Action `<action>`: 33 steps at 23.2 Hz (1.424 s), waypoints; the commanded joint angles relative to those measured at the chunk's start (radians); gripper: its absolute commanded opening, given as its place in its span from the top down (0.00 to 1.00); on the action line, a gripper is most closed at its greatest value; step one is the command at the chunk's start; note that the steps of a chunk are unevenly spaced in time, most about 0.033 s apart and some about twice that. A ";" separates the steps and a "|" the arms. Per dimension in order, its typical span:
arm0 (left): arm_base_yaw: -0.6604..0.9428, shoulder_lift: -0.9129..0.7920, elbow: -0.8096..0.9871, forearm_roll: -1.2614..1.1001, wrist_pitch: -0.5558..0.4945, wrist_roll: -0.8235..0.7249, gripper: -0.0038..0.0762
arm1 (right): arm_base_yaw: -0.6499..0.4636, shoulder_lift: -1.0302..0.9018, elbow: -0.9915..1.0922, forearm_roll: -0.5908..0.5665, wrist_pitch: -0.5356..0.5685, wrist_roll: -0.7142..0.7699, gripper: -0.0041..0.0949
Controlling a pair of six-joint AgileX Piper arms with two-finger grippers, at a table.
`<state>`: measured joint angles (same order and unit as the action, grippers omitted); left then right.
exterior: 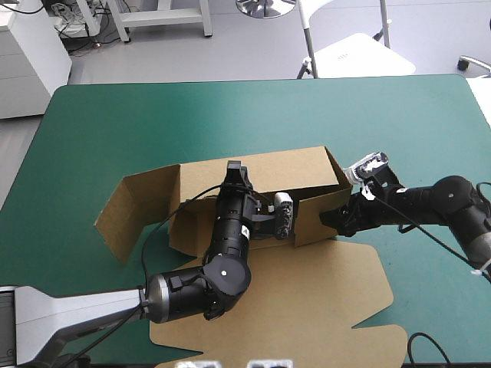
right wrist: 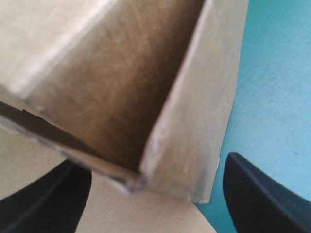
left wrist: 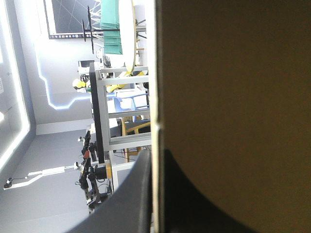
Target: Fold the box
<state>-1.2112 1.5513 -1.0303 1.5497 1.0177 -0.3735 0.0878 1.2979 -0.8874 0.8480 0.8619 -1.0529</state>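
Observation:
The brown box (exterior: 261, 172) stands partly raised at the table's middle, its far wall and a near wall up. Its lid (exterior: 307, 307) lies flat toward the near edge, and a side flap (exterior: 134, 215) angles out to the left. My left gripper (exterior: 234, 170) reaches over the box to the top of the far wall. In the left wrist view the board's edge (left wrist: 154, 97) runs between the fingers of the left gripper (left wrist: 158, 199), which is shut on it. My right gripper (exterior: 331, 220) is at the near wall's right end, open. In the right wrist view the right gripper (right wrist: 155, 204) straddles a box corner (right wrist: 146, 170).
Teal-green cover (exterior: 153, 115) lies bare beyond the box, up to the far edge and out to the left. More cover (exterior: 430, 307) shows right of the lid, under the right arm. The flat lid reaches nearly to the near edge.

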 commanded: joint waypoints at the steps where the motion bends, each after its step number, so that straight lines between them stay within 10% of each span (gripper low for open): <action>1: -0.005 -0.043 -0.024 0.066 0.033 -0.001 0.96 | -0.002 -0.073 0.023 0.096 -0.088 -0.044 0.26; 20: -0.005 -0.043 -0.024 0.066 0.014 -0.001 0.96 | 0.129 -0.084 0.034 0.190 -0.259 -0.053 0.29; 23: -0.005 -0.043 -0.024 0.066 0.014 -0.001 0.96 | 0.129 -0.084 0.034 0.188 -0.259 -0.051 0.42; 28: -0.005 -0.043 -0.024 0.066 0.014 -0.001 0.96 | 0.129 -0.084 0.034 0.176 -0.238 -0.051 0.97; 33: -0.005 -0.043 -0.024 0.072 0.014 -0.001 0.96 | 0.129 -0.084 0.034 0.205 -0.231 -0.051 0.98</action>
<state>-1.2121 1.5473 -1.0303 1.5608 1.0142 -0.3669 0.2162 1.2415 -0.8260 0.9733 0.5788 -1.0880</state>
